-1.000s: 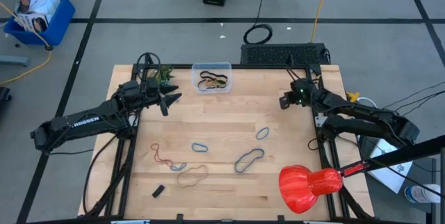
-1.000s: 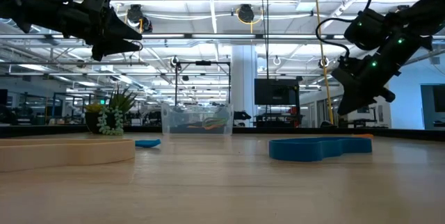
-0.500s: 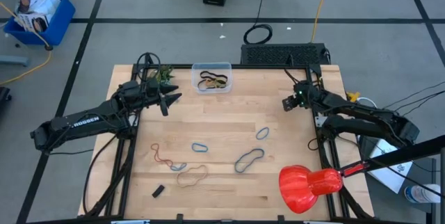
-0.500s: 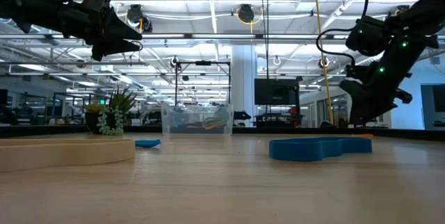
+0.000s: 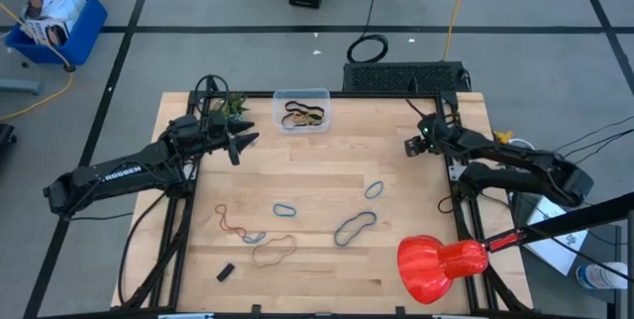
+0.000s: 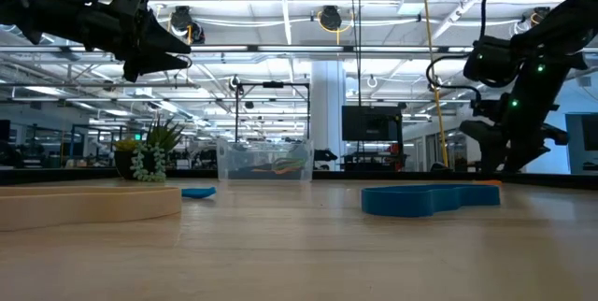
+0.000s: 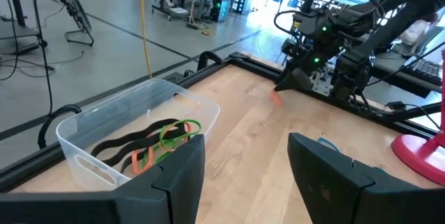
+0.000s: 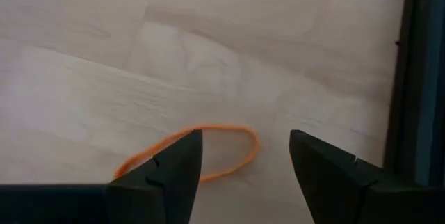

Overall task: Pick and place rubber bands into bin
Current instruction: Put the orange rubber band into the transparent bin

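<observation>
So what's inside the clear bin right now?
The bin holds several rubber bands: black ones, a green loop and an orange one, tangled together on the floor. Whether more lie beneath that tangle cannot be seen.

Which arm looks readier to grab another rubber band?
The right one, probably. Its open pincer points down at an orange band lying between its fingers' line by the table's right edge. The left pincer hangs beside the bin, with no loose band under it.
</observation>
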Tool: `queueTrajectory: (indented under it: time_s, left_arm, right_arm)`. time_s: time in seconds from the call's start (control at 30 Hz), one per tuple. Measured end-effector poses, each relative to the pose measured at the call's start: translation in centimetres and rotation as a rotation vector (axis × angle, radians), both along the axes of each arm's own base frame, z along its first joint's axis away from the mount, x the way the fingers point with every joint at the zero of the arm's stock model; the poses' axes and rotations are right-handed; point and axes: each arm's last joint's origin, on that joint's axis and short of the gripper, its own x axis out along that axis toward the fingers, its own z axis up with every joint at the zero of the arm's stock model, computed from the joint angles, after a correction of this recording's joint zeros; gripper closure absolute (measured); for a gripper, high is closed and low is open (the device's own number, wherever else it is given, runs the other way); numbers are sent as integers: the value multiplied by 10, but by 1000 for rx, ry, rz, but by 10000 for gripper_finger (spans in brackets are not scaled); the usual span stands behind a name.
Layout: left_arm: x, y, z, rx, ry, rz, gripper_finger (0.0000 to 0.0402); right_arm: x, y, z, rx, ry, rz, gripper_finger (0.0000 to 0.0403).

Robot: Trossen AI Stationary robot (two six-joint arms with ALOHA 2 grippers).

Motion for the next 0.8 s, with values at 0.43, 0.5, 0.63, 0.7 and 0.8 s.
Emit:
queueTrajectory:
  time_s: [0.43,0.5,0.63,0.7,0.8]
  left_arm:
    - [0,0,0,5,3,-1,188]
    - [0,0,0,6,2,-1,188]
    - [0,0,0,7,3,-1,188]
    - [0,0,0,7,3,-1,188]
    - [0,0,0,5,3,-1,188]
  right_arm:
    - [3,-7,-17,109,43,-45,219]
    - [3,-7,-18,118,45,-43,236]
    - [3,-7,-19,125,43,-39,278]
    - [3,-7,-19,125,43,-39,300]
    - [3,-7,-20,127,44,-39,333]
